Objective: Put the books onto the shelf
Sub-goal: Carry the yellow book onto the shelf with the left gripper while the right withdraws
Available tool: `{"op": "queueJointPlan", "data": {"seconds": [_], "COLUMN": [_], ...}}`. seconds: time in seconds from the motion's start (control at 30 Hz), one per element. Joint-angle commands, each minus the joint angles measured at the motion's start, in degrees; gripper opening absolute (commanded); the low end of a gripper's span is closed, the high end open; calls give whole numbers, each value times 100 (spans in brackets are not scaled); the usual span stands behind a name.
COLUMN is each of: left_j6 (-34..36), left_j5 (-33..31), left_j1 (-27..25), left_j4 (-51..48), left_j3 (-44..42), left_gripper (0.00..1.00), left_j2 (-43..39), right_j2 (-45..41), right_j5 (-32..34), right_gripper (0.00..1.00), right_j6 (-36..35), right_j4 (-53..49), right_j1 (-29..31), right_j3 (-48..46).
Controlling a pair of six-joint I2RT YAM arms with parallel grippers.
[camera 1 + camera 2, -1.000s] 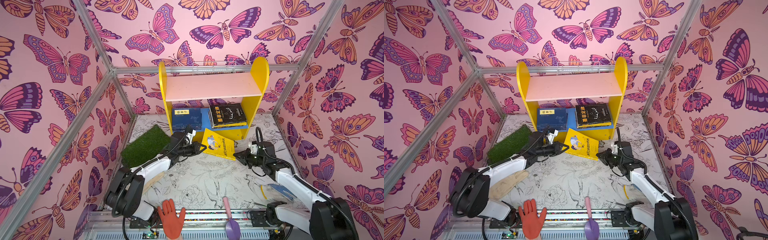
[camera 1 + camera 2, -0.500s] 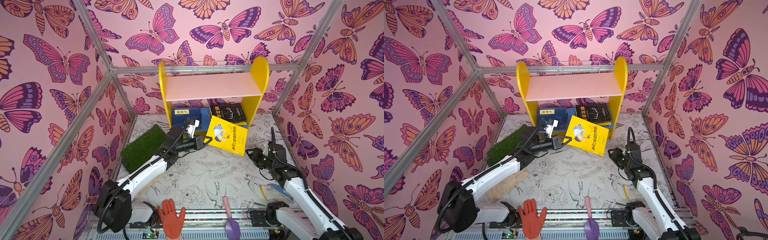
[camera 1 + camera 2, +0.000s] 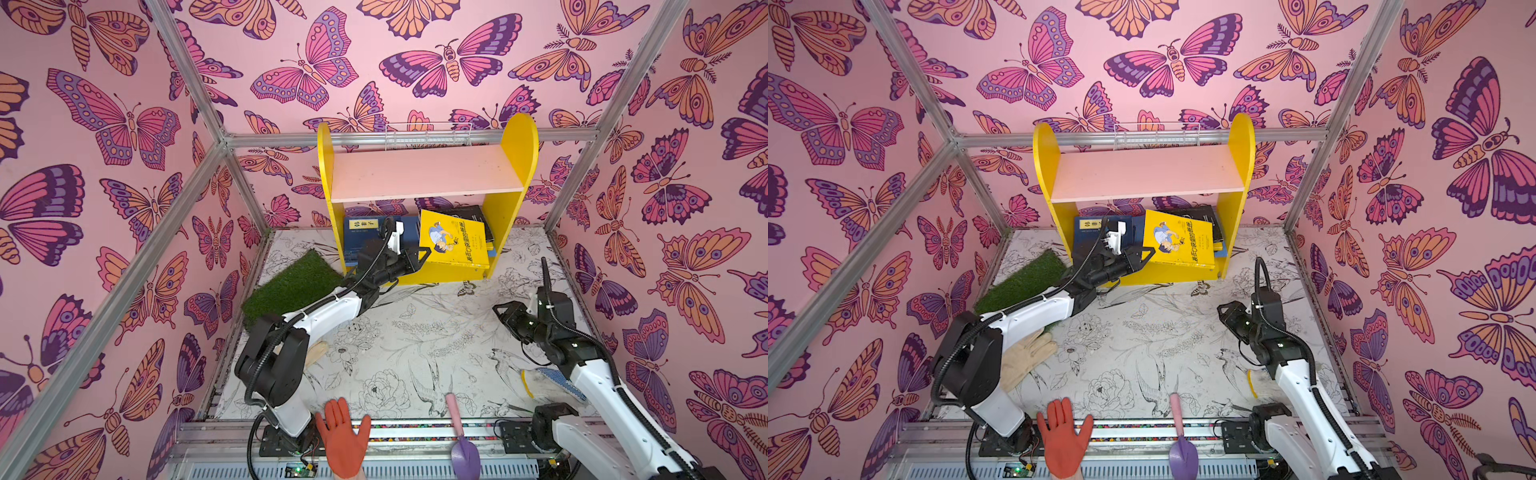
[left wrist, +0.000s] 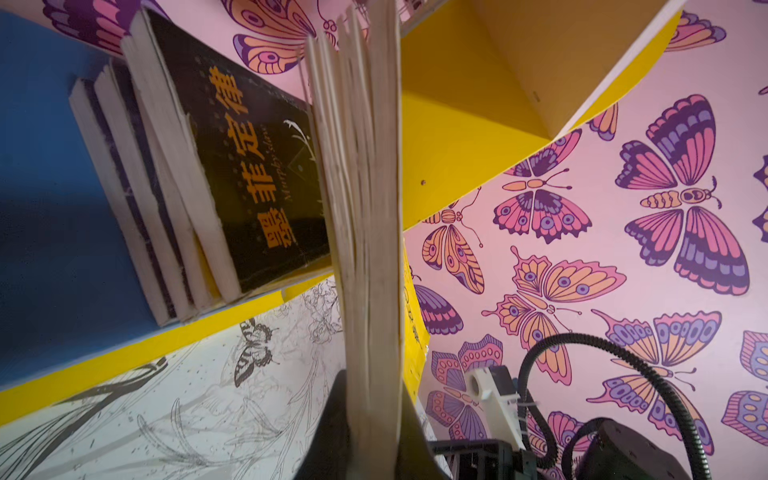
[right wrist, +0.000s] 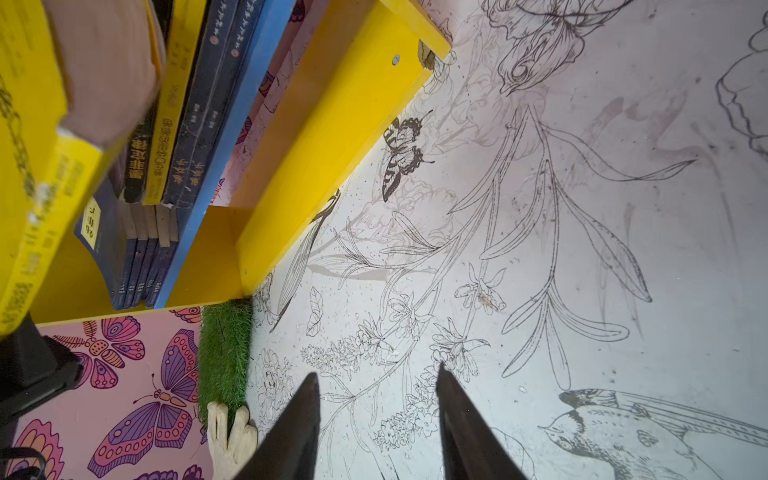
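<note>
Pink butterfly walls [image 3: 415, 62] enclosed a desk [image 3: 415, 357] covered in a black-line floral print.

In both top views the shelf [image 3: 517, 145] stood at the far middle, with a grass mat [image 3: 291, 282] just left of it. On its blue lower board lay navy books [image 3: 363, 237] at left and a black book [image 3: 478, 214] at right. The left tool [image 3: 423, 254] clamped the left edge of the yellow book [image 3: 455, 241], which hung tilted above the black book; contact between them could not be told. The right tool [image 3: 498, 313] hovered over the desk at right, well apart from the shelf.

The left wrist view showed the yellow book's page edges pinched between the jaws, beside the black book.

The right wrist view showed the right tool's fingers [image 5: 299, 419] spread apart, only floral desk between them.
</note>
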Motion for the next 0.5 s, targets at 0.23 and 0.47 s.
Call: {"op": "queueJointPlan", "data": {"seconds": [0.23, 0.47], "left_j6": [-410, -233], "left_j5": [-681, -1058], "left_j1": [-43, -171], "left_j4": [998, 658], "left_j3": [678, 1187], "left_gripper": [0, 0], "left_j2": [569, 1013], "right_j2": [-49, 35], "right_j5": [25, -50], "right_gripper": [45, 45], "right_j6": [-98, -90], "right_j4": [-102, -16], "right_j1": [-34, -39], "right_j3": [-111, -130]}}
